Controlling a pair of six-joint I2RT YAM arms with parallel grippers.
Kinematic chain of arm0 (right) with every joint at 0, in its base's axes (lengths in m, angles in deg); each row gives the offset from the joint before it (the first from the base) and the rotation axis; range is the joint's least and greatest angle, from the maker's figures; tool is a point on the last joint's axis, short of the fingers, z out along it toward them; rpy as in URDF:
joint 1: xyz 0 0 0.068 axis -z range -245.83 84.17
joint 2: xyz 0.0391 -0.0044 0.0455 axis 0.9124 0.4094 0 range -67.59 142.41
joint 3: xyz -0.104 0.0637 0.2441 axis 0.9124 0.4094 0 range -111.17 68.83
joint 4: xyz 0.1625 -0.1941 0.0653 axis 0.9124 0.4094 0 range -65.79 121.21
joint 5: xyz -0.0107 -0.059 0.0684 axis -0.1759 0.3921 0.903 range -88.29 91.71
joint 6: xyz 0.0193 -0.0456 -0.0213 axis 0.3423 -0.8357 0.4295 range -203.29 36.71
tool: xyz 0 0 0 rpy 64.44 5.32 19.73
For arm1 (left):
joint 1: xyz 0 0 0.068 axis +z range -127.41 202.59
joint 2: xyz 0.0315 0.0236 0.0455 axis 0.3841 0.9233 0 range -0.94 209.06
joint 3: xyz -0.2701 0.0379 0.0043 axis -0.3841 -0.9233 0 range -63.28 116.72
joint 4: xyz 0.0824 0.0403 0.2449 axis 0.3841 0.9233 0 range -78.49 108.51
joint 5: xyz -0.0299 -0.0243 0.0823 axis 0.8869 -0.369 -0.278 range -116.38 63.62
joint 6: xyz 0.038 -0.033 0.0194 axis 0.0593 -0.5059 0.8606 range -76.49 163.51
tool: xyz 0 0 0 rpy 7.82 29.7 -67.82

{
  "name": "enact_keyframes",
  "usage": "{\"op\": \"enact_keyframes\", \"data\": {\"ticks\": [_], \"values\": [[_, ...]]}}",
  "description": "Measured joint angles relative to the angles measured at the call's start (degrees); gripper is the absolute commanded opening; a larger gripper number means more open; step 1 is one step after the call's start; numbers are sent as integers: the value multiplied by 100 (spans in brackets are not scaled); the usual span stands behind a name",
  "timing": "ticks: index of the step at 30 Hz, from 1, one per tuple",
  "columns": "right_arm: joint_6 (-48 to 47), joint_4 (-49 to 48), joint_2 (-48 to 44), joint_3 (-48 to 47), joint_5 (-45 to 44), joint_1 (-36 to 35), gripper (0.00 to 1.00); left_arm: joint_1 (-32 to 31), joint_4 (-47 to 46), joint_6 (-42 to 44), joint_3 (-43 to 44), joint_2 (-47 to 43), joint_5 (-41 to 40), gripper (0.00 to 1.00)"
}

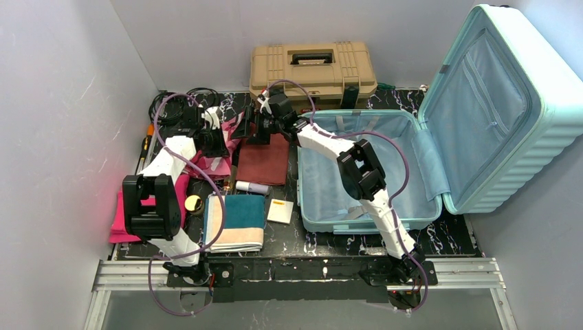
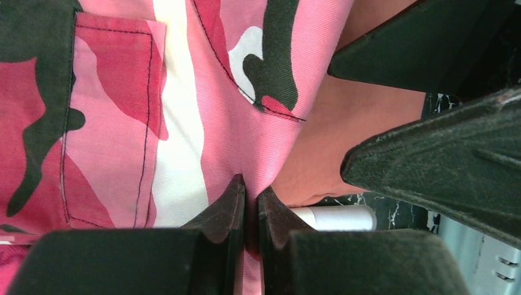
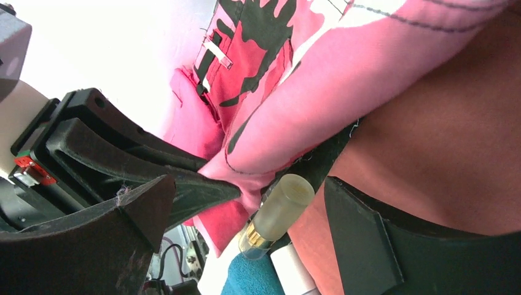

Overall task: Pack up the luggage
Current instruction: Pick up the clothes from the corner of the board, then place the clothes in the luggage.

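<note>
The pale mint-blue luggage [image 1: 364, 206] lies open at the right of the table, its lid [image 1: 495, 103] leaning up and its blue lining showing. My left gripper [image 1: 216, 134] is shut on a pink camouflage garment [image 1: 210, 165], pinched between the fingertips in the left wrist view [image 2: 250, 196]. My right gripper [image 1: 253, 127] is open beside it, over a maroon cloth [image 1: 265, 161]. In the right wrist view its jaws [image 3: 252, 203] stand apart around the garment's edge [image 3: 307, 92] and above a frosted bottle with a gold collar [image 3: 279, 212].
A tan toolbox [image 1: 313, 69] stands at the back. A folded teal and cream towel [image 1: 237, 220], a white tube [image 1: 252, 186], a white card [image 1: 280, 211] and a round gold item [image 1: 193, 203] lie at the front left. Black cables [image 1: 179, 103] are coiled at the back left.
</note>
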Motion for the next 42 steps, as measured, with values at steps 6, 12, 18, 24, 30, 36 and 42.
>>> {"op": "enact_keyframes", "data": {"ticks": [6,12,18,24,30,36,42], "values": [[306,-199,94,0,-2,-66,100,0,-76,-321,-197,-101,79,0],[472,-273,323,-15,-179,-181,100,0,-219,-638,-319,-348,109,0],[549,-304,426,-101,-315,-264,100,-11,-254,-894,-356,-407,153,0],[772,-472,455,-118,-267,-295,100,-225,-341,-949,-490,-411,140,0],[927,-619,455,-116,-223,-297,100,-282,-369,-975,-505,-420,133,20],[981,-621,463,-114,-247,-293,100,-317,-431,-1075,-516,-450,367,63],[1058,-754,474,31,-229,-317,100,-317,-407,-1086,-542,-629,463,92]]}}
